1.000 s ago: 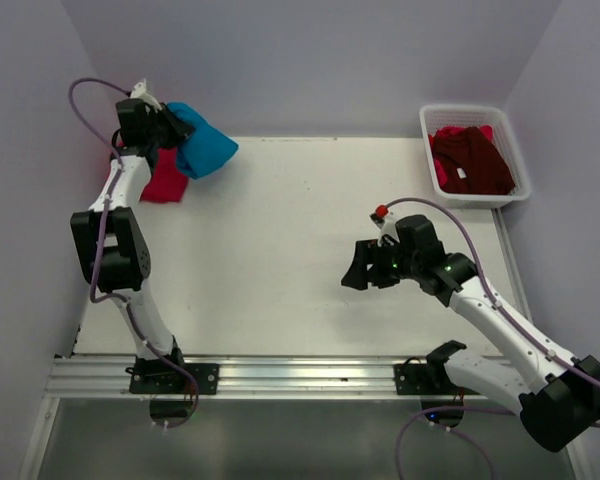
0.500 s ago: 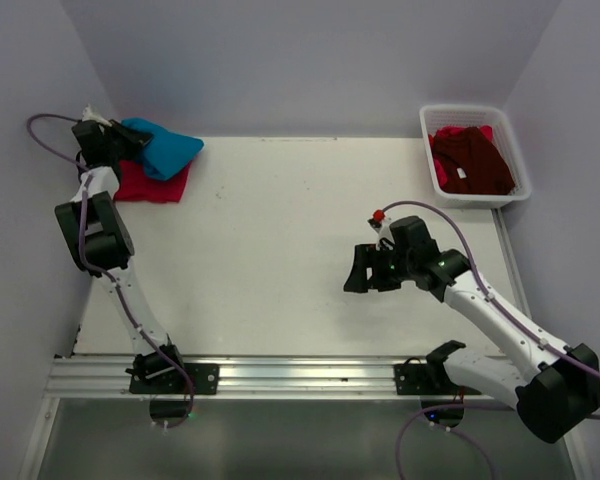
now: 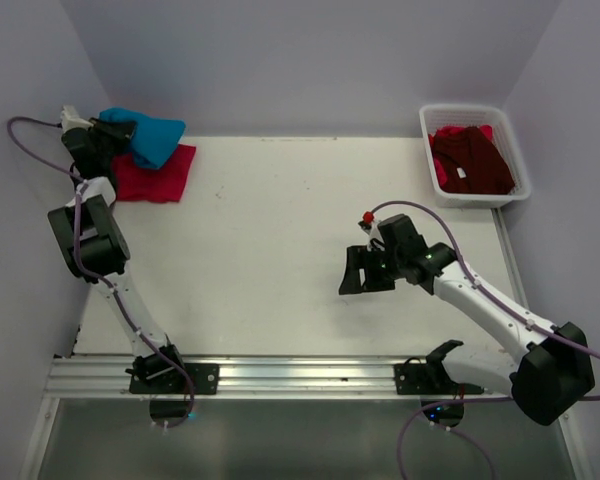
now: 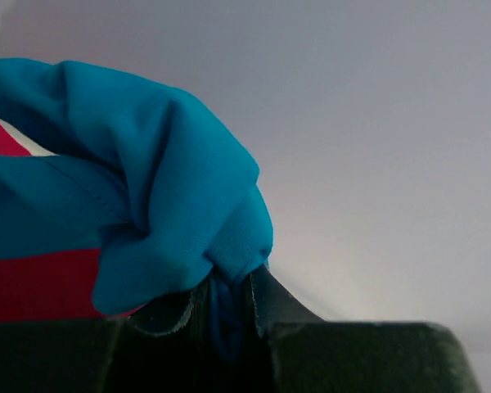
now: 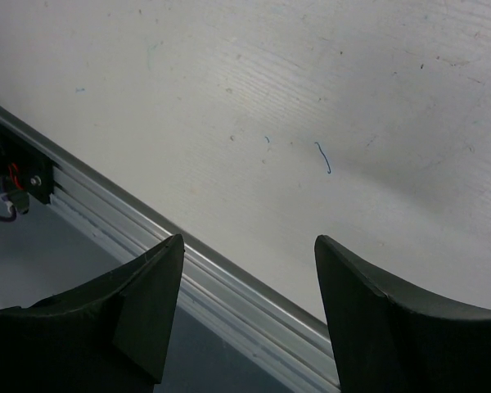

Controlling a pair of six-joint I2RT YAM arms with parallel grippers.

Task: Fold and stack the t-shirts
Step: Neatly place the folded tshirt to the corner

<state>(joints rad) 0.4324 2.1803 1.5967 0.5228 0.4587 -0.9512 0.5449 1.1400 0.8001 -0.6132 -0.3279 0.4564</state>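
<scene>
At the table's far left corner, the folded teal-blue t-shirt (image 3: 145,135) hangs bunched over the folded pinkish-red t-shirt (image 3: 152,173), which lies flat. My left gripper (image 3: 108,132) is shut on a fold of the teal-blue t-shirt (image 4: 147,213); the cloth is pinched between its dark fingers (image 4: 266,303), and red cloth (image 4: 33,282) shows below. The dark maroon t-shirt (image 3: 470,160) lies crumpled in the white basket (image 3: 427,140) at the far right. My right gripper (image 3: 352,272) hovers open over bare table right of centre, nothing between its fingertips (image 5: 151,278).
Purple-grey walls close in on the left, back and right. The aluminium rail (image 3: 300,375) with both arm bases runs along the near edge; the same rail (image 5: 229,295) crosses the right wrist view. The left arm's cable (image 3: 25,135) loops by the left wall.
My left gripper has carried the teal-blue t-shirt leftward and back, from beside the red one to over it in the far left corner. The right gripper has sunk slightly.
</scene>
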